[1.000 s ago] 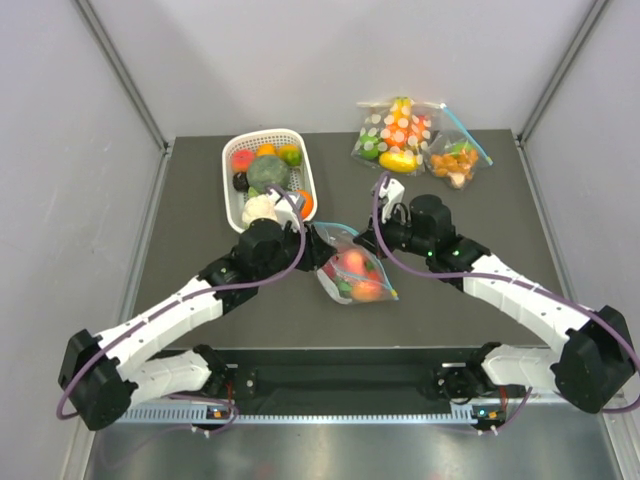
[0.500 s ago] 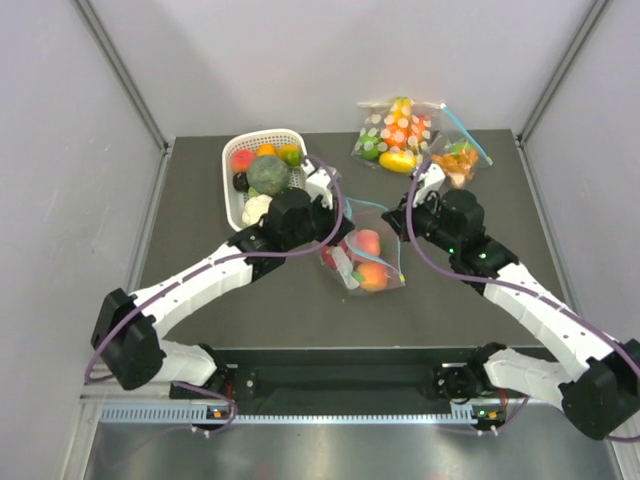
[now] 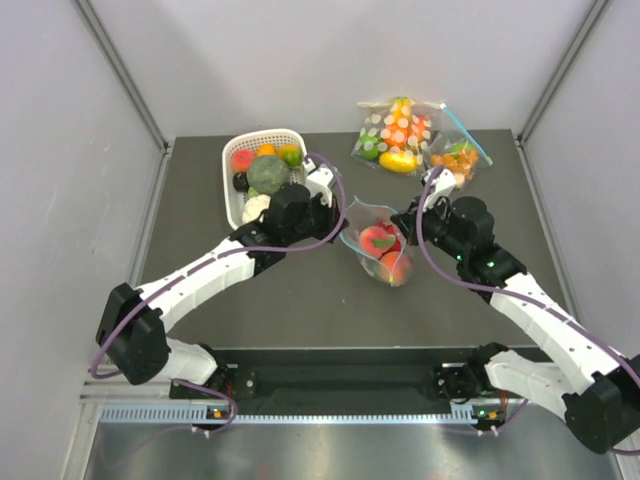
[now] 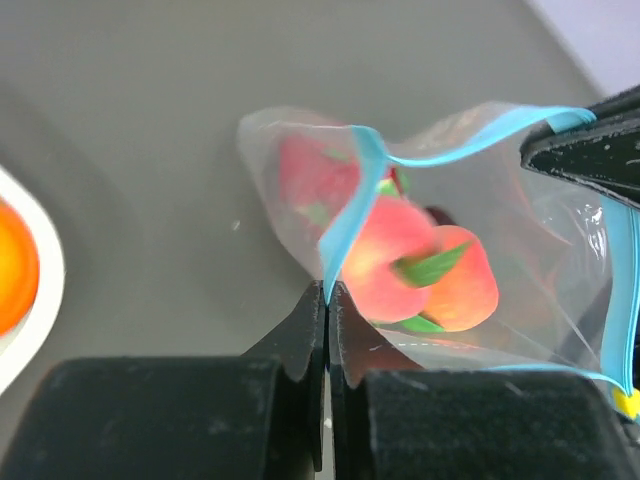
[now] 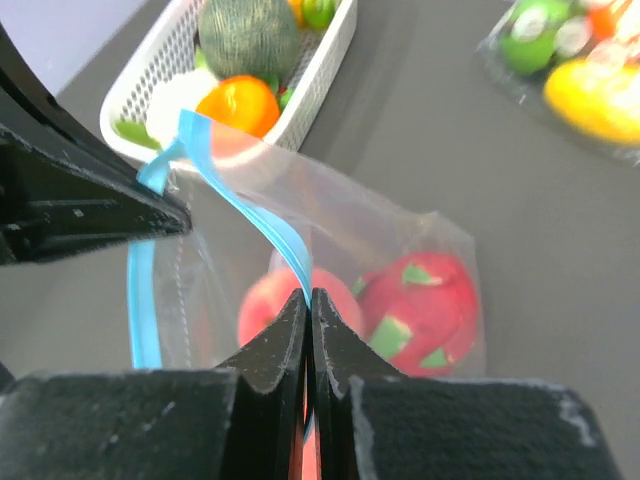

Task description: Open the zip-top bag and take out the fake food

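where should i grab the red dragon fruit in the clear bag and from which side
Probably across the rounded middle of the dragon fruit, coming down through the open mouth of the zip-top bag, between its blue strips; plastic covers every other side.

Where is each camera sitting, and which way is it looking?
Top camera: above and behind the arms, looking down at the dark grey table; both arms show.
Left wrist camera: on the left arm, facing the clear crinkly plastic bag with a teal-blue zip strip; black left fingers show.
Right wrist camera: on the right arm, facing the bag and white plastic basket; black right fingers show.
Both wrist views share the bag's pink-red plastic toy fruits.
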Controlling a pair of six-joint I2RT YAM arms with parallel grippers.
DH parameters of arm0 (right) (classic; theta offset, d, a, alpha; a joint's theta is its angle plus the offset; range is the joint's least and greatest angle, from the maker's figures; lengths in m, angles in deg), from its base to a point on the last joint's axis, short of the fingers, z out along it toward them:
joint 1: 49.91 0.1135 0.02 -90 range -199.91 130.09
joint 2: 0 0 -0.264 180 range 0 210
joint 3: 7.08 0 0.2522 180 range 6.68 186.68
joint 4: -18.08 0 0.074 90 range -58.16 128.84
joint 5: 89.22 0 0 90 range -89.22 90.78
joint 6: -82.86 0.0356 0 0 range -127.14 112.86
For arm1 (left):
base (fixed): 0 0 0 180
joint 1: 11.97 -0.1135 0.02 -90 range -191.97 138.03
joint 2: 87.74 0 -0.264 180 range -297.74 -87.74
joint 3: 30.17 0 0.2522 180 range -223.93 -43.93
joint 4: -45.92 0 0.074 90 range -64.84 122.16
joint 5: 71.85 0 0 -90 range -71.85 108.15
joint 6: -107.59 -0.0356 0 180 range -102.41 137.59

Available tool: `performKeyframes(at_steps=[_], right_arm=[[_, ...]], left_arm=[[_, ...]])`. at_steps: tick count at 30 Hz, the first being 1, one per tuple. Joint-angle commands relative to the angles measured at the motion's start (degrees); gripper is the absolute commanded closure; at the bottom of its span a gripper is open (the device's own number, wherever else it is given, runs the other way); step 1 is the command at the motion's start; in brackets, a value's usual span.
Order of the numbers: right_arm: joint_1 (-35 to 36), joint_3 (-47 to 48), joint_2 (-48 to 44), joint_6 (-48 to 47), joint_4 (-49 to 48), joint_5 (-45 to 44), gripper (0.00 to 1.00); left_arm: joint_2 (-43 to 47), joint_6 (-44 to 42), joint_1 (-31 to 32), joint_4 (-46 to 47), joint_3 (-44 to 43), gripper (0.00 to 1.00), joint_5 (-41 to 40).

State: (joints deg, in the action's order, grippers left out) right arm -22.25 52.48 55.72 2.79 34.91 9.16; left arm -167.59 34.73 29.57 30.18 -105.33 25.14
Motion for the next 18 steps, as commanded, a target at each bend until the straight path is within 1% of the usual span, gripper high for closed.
performKeyframes(at_steps=[1,2,3,5,6,7,9,10,11,13,14,18], right_arm=[[-0.33,-2.55,1.67,1.93,-4.20,2.87,1.00],[-0.33,-3.08,1.76,2.11,-4.65,2.95,1.00],[-0.33,-3.17,1.76,2.11,-4.83,2.96,1.00],[-0.41,-3.09,1.67,1.84,-4.65,3.04,1.00],[-0.33,-2.91,1.67,1.76,-4.48,3.39,1.00],[-0.33,-2.82,1.76,1.67,-4.48,3.66,1.00],[-0.33,-2.56,2.11,1.67,-4.65,4.36,1.00],[-0.24,-2.56,2.28,2.02,-4.74,4.54,1.00],[-0.33,-2.65,2.72,2.19,-5.00,4.89,1.00],[-0.33,-2.82,3.25,2.98,-5.88,5.94,1.00],[-0.24,-3.00,3.51,3.25,-6.23,6.29,1.00],[0.03,-3.00,4.04,3.69,-6.85,7.09,1.00]], left_arm=[[1.72,-1.33,-0.41,-4.34,1.37,1.00,-5.13],[1.72,-1.33,-0.32,-6.70,1.73,1.00,-8.62],[1.98,-1.33,-0.32,-7.59,2.69,1.00,-9.78],[3.21,-1.85,-0.32,-8.22,3.57,1.00,-10.50],[3.82,-2.46,-0.23,-8.13,4.18,0.98,-9.80],[5.05,-2.64,-0.23,-8.04,4.10,0.84,-8.93],[6.20,-3.34,0.21,-7.34,3.23,0.69,-7.43],[7.33,-3.70,0.56,-7.16,2.70,0.65,-7.51],[7.87,-4.05,1.69,-7.08,2.09,0.56,-7.77],[9.70,-5.80,3.28,-5.85,0.33,0.48,-8.48],[10.15,-6.33,5.11,-5.06,-0.11,0.44,-8.39],[10.95,-9.93,9.69,0.04,-0.73,0.42,-4.62]])
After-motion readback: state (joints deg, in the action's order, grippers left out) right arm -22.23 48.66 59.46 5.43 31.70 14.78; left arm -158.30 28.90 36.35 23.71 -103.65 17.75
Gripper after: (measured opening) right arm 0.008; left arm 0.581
